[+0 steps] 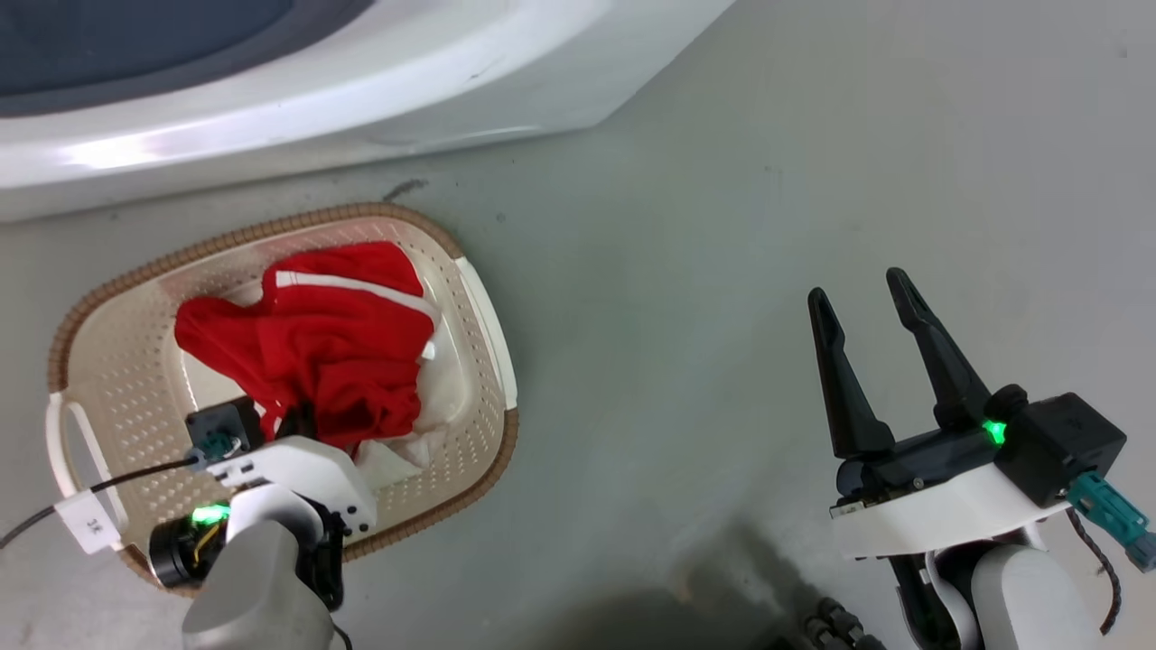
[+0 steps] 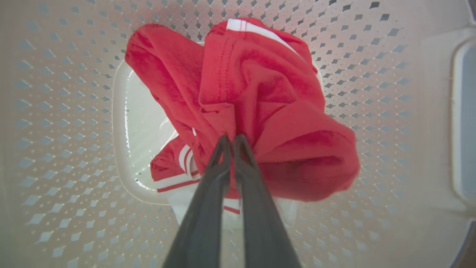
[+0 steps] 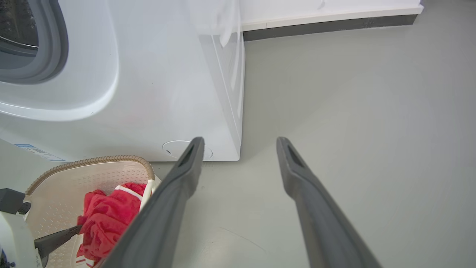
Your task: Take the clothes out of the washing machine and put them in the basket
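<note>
The soft bright red garments point(image 1: 334, 361) carry thin white stripe trim; the white fabric point(image 1: 397, 456) beneath seems red-striped. The perforated plastic basket point(image 1: 126, 379) is cream with a brown woven-look rim. The big washing machine point(image 1: 406, 81) is glossy white, its porthole rim point(image 3: 61, 44) grey.

A white tag point(image 1: 88, 522) on the cable point(image 1: 135, 477) beside the basket point(image 1: 271, 230) carries two characters, too blurred to read. The washing machine's point(image 3: 148, 93) blue sticker point(image 3: 35, 150), beyond the basket, is illegible.
</note>
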